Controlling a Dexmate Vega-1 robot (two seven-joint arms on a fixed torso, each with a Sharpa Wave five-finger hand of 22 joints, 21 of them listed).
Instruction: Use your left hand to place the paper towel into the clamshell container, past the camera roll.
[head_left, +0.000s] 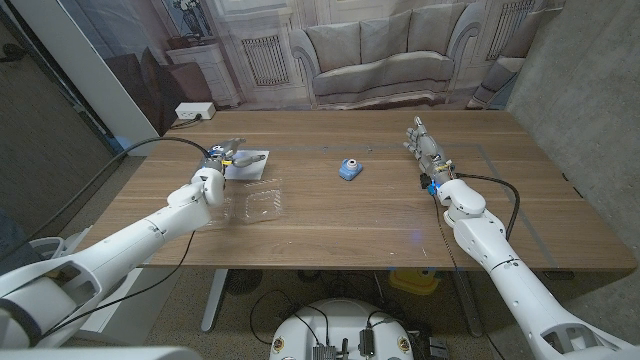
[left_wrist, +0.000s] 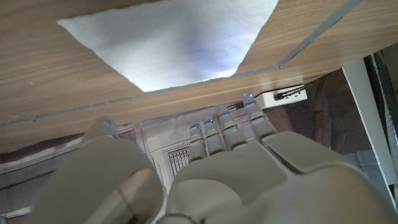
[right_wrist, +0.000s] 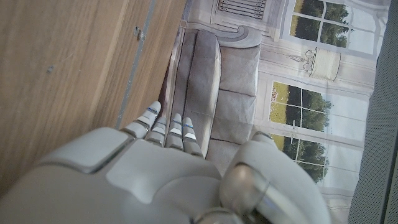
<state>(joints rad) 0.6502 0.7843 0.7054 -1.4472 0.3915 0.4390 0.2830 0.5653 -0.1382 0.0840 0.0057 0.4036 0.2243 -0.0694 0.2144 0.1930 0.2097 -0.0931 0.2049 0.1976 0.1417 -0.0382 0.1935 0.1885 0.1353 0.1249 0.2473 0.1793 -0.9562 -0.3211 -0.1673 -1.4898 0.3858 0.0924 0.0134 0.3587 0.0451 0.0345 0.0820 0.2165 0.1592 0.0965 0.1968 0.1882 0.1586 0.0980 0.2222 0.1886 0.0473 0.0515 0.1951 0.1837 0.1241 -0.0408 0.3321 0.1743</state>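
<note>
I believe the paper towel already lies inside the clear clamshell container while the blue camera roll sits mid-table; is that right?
Not quite. The paper towel lies on the bare table beyond the clamshell container, not inside it; the head view shows this, with the left hand at the towel. The blue camera roll does sit mid-table.

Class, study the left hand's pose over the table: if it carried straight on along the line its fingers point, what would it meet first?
Either the paper towel or the backdrop behind the table: the left hand is empty, and the left wrist view shows the backdrop beyond its fingertips. Depth is unclear, so it might pass just above the paper towel.
</note>
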